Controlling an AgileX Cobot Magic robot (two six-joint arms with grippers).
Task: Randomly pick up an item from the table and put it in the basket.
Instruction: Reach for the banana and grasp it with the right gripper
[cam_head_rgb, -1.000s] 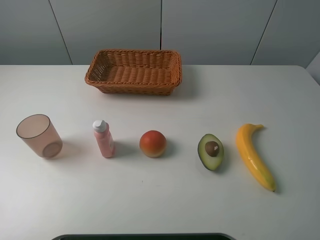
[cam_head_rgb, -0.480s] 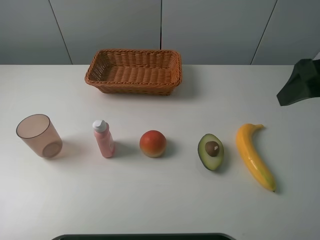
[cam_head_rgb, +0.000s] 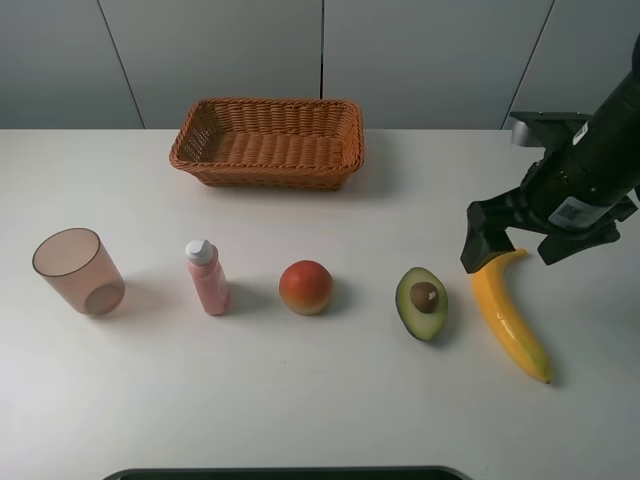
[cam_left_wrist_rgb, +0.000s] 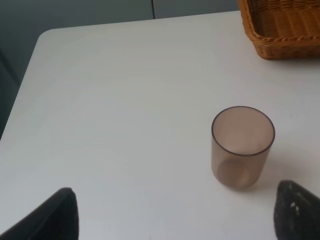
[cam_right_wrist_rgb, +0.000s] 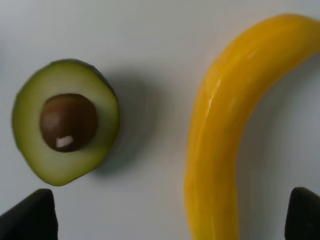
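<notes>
The yellow banana (cam_head_rgb: 510, 320) lies on the white table (cam_head_rgb: 320, 400) at the right, with its curved upper end under my right gripper (cam_head_rgb: 520, 243). That gripper is open, hovers just above the banana and straddles its upper end. In the right wrist view the banana (cam_right_wrist_rgb: 215, 150) runs between the two dark fingertips (cam_right_wrist_rgb: 30, 217), untouched. The brown wicker basket (cam_head_rgb: 268, 142) stands empty at the back centre. My left gripper (cam_left_wrist_rgb: 175, 220) is open and empty above the table's left side. It does not show in the exterior view.
From left to right in a row stand a translucent cup (cam_head_rgb: 78, 272), a small pink bottle (cam_head_rgb: 207, 278), a round orange-red fruit (cam_head_rgb: 305, 287) and a halved avocado (cam_head_rgb: 421, 302). The avocado (cam_right_wrist_rgb: 65, 122) lies close beside the banana. The cup (cam_left_wrist_rgb: 242, 147) is near my left gripper.
My right arm has come in from the right edge and moved left and down to above the banana's upper end. No object has moved.
</notes>
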